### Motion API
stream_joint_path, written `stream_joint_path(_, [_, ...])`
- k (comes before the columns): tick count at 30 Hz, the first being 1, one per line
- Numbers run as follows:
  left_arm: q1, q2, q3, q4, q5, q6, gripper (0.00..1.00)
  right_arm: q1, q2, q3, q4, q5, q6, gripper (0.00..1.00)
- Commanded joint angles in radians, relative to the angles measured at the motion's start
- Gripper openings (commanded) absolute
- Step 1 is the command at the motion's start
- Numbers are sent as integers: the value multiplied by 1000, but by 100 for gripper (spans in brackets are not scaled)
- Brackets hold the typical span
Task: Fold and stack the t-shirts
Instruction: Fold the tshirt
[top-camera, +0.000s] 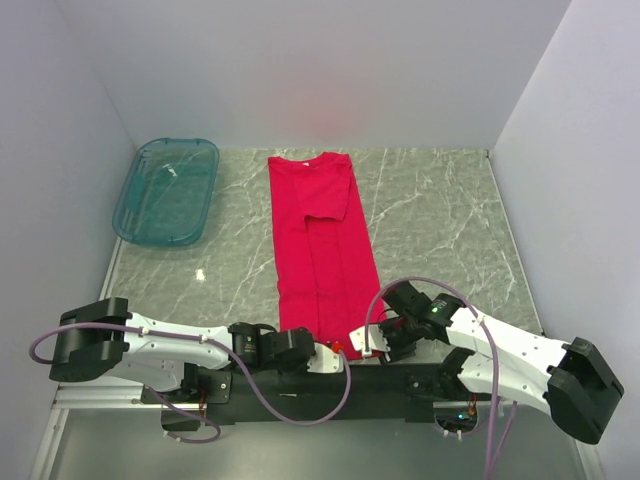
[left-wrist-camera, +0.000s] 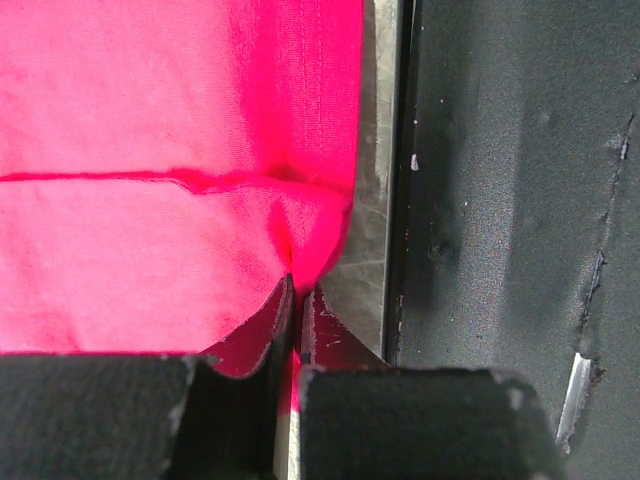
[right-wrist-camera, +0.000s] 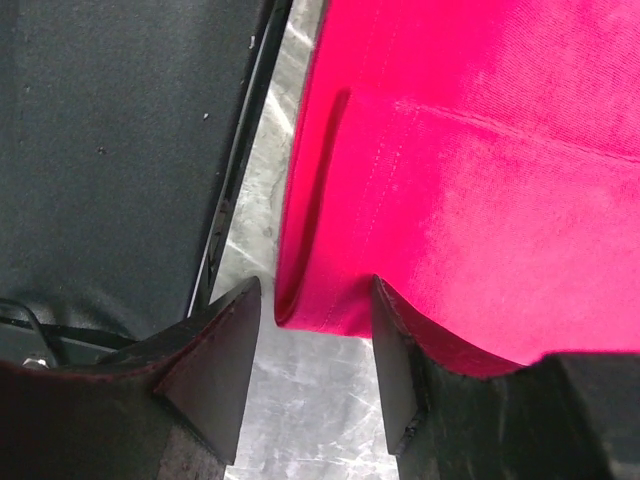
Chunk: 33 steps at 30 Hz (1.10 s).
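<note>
The red t-shirt (top-camera: 322, 250) lies on the marble table as a long narrow strip, collar end far and hem near the arms. One sleeve is folded over its upper part. My left gripper (top-camera: 335, 352) is at the near left hem corner. In the left wrist view it (left-wrist-camera: 298, 285) is shut, with red cloth (left-wrist-camera: 180, 150) pinched between the fingertips. My right gripper (top-camera: 362, 340) is at the near right hem corner. In the right wrist view it (right-wrist-camera: 316, 290) stands open, its fingers on either side of the shirt's folded corner (right-wrist-camera: 330, 290), the right-hand one touching the cloth.
A see-through teal tub (top-camera: 166, 190) stands at the far left of the table. A black rail (top-camera: 380, 380) runs along the near edge under both grippers. White walls close in the left, back and right sides.
</note>
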Motion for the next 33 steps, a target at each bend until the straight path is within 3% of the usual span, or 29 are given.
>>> stream_joint_path(1, [-3,-28,-12,19,-10,-2,3,13,6,11,41,18,35,54])
stream_joint_path(7, [-2,-45,-15,22,-12,-4,3,27,20,19,50,64,75,43])
stream_joint_path(11, [-3,-54,-18,25,-15,-5,2,47,21,22,59,92,95,30])
stream_joint_path(12, [-3,-56,-18,26,-15,-7,2,48,20,19,59,95,95,23])
stream_joint_path(18, [-2,-68,-24,36,-18,-7,1,45,5,26,66,70,115,6])
stream_joint_path(22, [1,-97,-33,52,-29,-1,1,-24,-23,83,18,9,101,4])
stream_joint_path(28, [133,-183,-38,109,25,51,1,-254,40,238,-79,-115,27,0])
stream_joint_path(33, [352,-145,-2,236,112,169,1,-360,245,416,22,-132,128,0])
